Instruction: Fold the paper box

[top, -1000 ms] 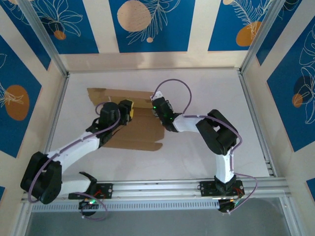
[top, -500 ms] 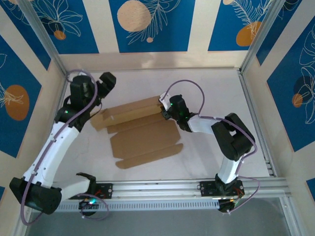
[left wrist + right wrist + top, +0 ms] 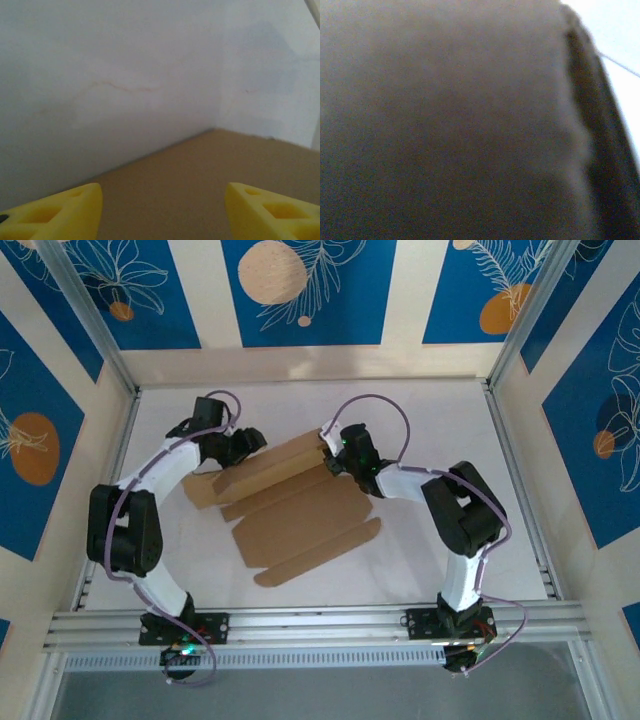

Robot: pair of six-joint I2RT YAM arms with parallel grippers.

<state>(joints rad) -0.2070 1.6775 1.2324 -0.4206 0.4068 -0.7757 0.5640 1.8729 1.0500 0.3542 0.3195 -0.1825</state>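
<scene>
Worktop (image 3: 440,430): the white surface is carrying the box near its middle, between both arms.

Paper box (image 3: 300,525): it is lying mostly flat and skewed, its near flaps spreading toward the arm bases. Its far panel (image 3: 268,468) is standing up along a crease, so the fold looks only begun.

Right hand (image 3: 333,454): it is sitting at the right end of the raised panel with its fingers pressed together. It is apparently pinching the cardboard edge, likely to anchor the sheet while the other side is being worked. In the wrist view, blurred brown board (image 3: 445,125) is pressing close to the lens.

Left hand (image 3: 250,440): it is hovering at the left end of the raised panel. Its yellow fingertips (image 3: 55,210) are standing spread over bare cardboard (image 3: 200,170), gripping nothing, seemingly lining up to take that end.
</scene>
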